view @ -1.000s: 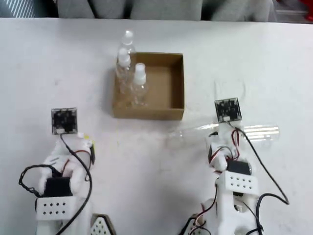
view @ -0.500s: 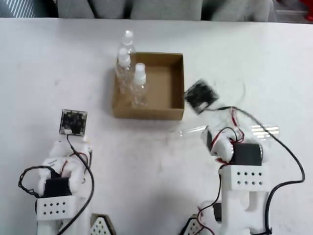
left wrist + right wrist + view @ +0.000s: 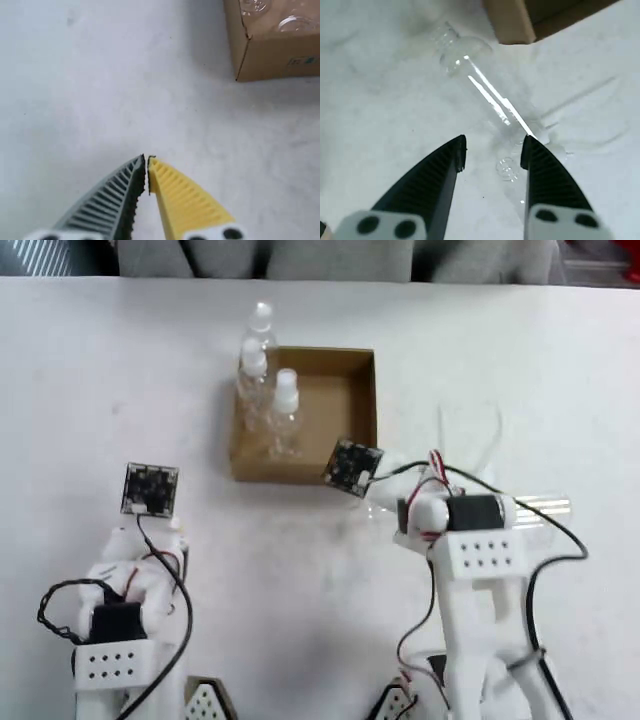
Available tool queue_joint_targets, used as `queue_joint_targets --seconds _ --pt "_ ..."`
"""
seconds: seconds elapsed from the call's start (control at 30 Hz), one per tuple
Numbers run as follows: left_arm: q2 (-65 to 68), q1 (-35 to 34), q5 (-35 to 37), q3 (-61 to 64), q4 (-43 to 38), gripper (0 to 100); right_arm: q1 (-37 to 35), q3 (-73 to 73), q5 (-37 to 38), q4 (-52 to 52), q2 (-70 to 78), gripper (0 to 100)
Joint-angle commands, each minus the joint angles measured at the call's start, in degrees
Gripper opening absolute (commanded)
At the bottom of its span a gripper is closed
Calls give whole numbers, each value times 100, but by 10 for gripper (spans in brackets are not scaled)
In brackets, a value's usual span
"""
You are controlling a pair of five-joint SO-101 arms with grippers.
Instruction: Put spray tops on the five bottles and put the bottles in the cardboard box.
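High view has the right arm lying across the middle of a clear bottle [image 3: 545,508] that rests on its side on the white counter [image 3: 120,370], so little more than bright glints at one end can be seen there. Right wrist view gives it better: see-through, its neck [image 3: 447,42] near a corner of the cardboard box [image 3: 285,468], and whether a spray top sits on that neck is hard to tell. The right jaws stand apart, their black fingers [image 3: 435,175] above the counter at the bottle's other end, with a small clear round piece [image 3: 506,167] between them that cannot be identified. Three upright clear bottles with white spray tops [image 3: 287,380] crowd the box's left side; the farthest one [image 3: 261,320] rises past the rim, and whether it stands inside or just behind cannot be told. The left jaws are closed together on nothing, grey finger [image 3: 115,195] against yellow finger [image 3: 182,200], over bare counter.
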Motion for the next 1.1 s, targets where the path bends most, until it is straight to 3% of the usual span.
queue_joint_targets --seconds 0.0,0.17,0.5,0.9,0.97,1.07 --pt "-92 48 -53 -26 35 27 -22 -404 519 -92 409 205" --pt "-92 198 -53 62 9 27 -4 -949 1020 57 892 319" --pt "-92 198 -70 79 -9 27 13 -1908 1451 110 2721 318" --pt "-92 207 -97 88 -9 27 -22 -1978 1916 163 3960 318" --pt "-92 207 -97 88 -9 27 -13 -1978 1916 154 4101 293" --pt "-92 321 -97 97 -9 27 31 -2145 1899 163 4136 135"
